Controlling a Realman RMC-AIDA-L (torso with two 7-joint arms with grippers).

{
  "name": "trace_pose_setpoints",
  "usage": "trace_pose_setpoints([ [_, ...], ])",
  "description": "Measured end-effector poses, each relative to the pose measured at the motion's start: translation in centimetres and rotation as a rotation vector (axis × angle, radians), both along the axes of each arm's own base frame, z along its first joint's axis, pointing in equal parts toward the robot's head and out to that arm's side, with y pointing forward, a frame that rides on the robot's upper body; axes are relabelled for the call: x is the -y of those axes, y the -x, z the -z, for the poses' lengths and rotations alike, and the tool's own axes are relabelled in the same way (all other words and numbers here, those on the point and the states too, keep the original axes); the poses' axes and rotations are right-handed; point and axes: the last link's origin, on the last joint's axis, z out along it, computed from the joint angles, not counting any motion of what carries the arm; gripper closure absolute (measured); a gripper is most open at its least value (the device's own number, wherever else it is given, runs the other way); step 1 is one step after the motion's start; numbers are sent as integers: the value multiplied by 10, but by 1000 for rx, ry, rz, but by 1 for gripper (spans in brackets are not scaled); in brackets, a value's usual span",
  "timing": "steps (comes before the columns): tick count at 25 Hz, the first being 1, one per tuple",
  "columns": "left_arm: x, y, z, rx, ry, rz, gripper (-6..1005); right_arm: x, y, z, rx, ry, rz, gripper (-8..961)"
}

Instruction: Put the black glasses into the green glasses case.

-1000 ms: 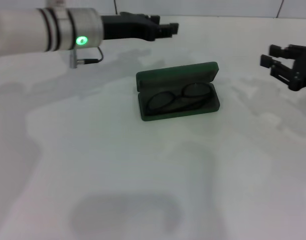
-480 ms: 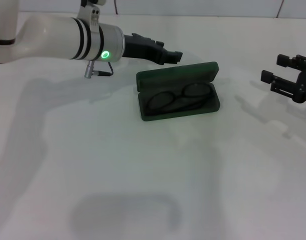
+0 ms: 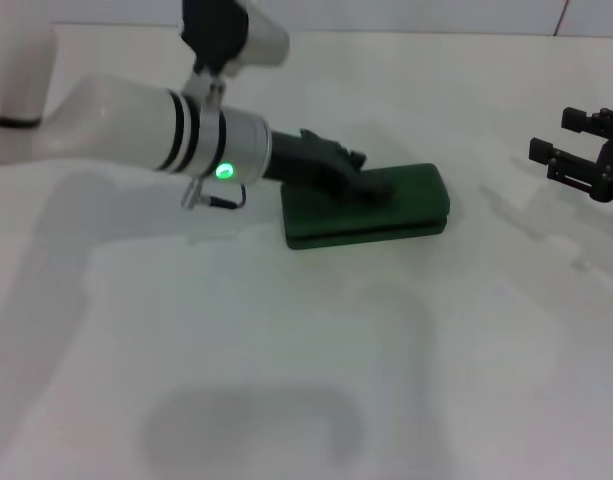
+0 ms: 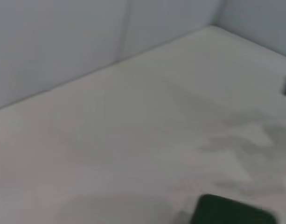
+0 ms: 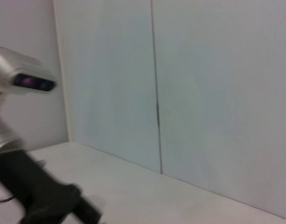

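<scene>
**Lid down on the green glasses case**

A second ago the green glasses case was lying open with the black glasses showing inside; now its lid is lying flat over the base and the glasses are hidden from sight. The left gripper, which was hovering behind the case, is now resting on top of the lid, and whether its jaws are apart or together cannot be told. The case is sitting on the white table, its long axis running left to right. The right gripper is hanging well off to the right, jaws apart.
</scene>
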Motion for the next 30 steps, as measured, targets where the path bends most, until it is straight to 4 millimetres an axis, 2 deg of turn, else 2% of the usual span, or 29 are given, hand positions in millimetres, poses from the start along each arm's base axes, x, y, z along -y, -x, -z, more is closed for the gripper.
trace_pose_setpoints([
  [5, 16, 7, 8, 49, -11, 121, 362, 0, 4, 4, 12, 16, -25, 336],
  [7, 21, 4, 2, 135, -28, 169, 362, 6, 11, 7, 1, 53, -79, 335],
  [10, 40, 5, -28, 349, -62, 314, 361, 22, 30, 14, -16, 162, -234, 334],
  [13, 71, 12, -68, 565, -58, 437, 359, 31, 40, 17, -31, 223, -322, 332],
  [14, 79, 17, -78, 598, -57, 459, 359, 38, 53, 20, -61, 279, -408, 332],
  [17, 98, 37, -95, 632, -62, 467, 358, 40, 63, 28, -66, 324, -454, 289],
  [20, 112, 59, -100, 605, -96, 430, 297, 41, 72, 38, -49, 366, -496, 242],
  [23, 117, 65, -98, 596, -109, 427, 207, 43, 74, 45, -35, 371, -530, 189],
  [30, 132, 73, -98, 607, -130, 447, 141, 41, 78, 54, -60, 346, -560, 65],
])
